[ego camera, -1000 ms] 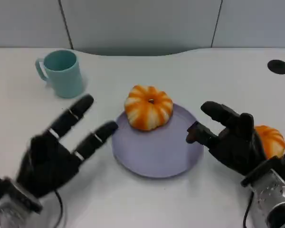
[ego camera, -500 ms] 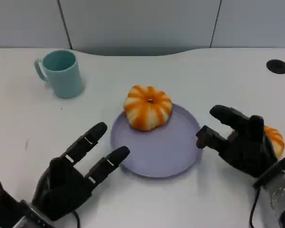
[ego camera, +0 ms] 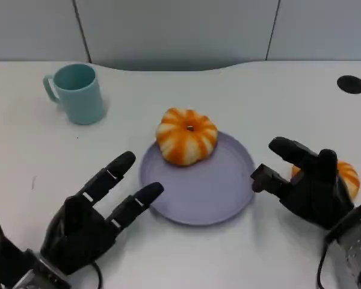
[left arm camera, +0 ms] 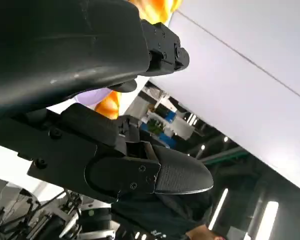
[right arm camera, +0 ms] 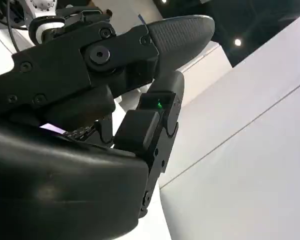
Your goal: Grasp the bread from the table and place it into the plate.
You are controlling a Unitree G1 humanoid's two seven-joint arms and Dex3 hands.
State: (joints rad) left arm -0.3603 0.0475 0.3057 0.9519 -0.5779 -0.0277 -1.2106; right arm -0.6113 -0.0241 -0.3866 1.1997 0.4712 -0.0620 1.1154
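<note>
A light blue mug (ego camera: 77, 93) stands at the far left of the white table (ego camera: 259, 96), well apart from everything else. Nearer the robot, the left hand (ego camera: 87, 223) lies low over the table with its fingers (ego camera: 111, 171) spread and stretched toward the plate, holding nothing; one fingertip reaches just to the plate's near left edge. The lilac plate (ego camera: 210, 192) sits at the middle of the table. On its far left part rests a round orange-and-white striped bread (ego camera: 187, 136), shaped like a small pumpkin. To the right of the plate, the right hand (ego camera: 310, 186) is also empty, fingers apart and pointing toward the plate's rim. Just behind that hand, partly hidden by it, a second orange striped bread (ego camera: 346, 177) lies on the table. A black round hole (ego camera: 351, 83) marks the table's far right corner.
</note>
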